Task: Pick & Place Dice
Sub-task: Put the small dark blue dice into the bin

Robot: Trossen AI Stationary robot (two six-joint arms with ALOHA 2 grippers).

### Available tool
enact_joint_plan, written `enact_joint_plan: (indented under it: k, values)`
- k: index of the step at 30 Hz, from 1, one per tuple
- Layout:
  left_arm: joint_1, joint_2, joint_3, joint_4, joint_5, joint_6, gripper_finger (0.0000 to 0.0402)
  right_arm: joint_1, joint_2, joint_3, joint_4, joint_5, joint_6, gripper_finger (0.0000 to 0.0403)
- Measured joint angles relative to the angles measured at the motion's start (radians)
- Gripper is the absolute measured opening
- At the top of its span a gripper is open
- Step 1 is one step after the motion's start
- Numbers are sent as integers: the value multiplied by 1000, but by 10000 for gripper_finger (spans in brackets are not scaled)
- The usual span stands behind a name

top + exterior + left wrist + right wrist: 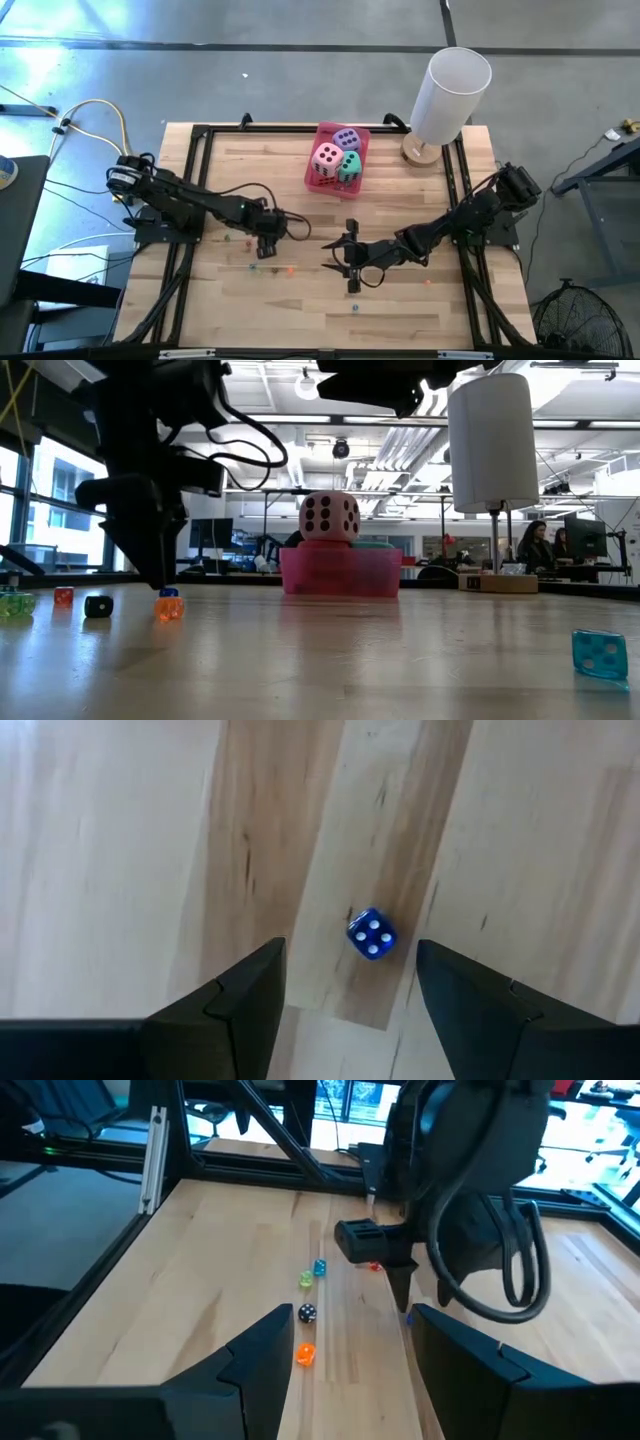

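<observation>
At the far middle of the wood table (300, 310), inside the pink tray (312, 172): three big soft dice, packed close and touching. Pink die (326, 160) on the side nearer the left arm, teal die (349, 168) right beside it, purple die (347, 138) behind both, at the tray's far end. Seen from the low view, only the pink die pokes clear above the tray's wall, with six dark dots in two rows. Just a thin bit of teal next to it there.

Toward the left middle of the table, well apart from the tray: the left claw (266, 250), pointing straight down, close over the wood. Spread wide in its own wrist view, pinching nothing. Between its two dark fingers (250, 990), flat on the wood and touching neither: a tiny blue die (371, 934) with four white dots on top.

Nearer the front middle: the right claw (335, 257), well above the wood, pointing across at the left claw. Spread wide too, holding nothing. Past its fingers (265, 1345), more tiny cubes lying near the left claw: an orange one (305, 1352), a black one (307, 1313), a green one (305, 1279).

In the far right corner, near the tray: a tall white tube (452, 85) standing on a round wood foot.

Behind the table, far off in the room: people (530, 545) at desks.
</observation>
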Motion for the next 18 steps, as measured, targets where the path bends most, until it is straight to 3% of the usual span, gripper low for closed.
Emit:
enact_joint_plan:
  k: [5, 18]
  values:
    - [17, 0, 0, 4, 59, 26, 216, 2, 0, 0, -4, 0, 24, 194]
    - [18, 73, 3, 57, 60, 19, 216, 28, 0, 0, -17, 1, 91, 194]
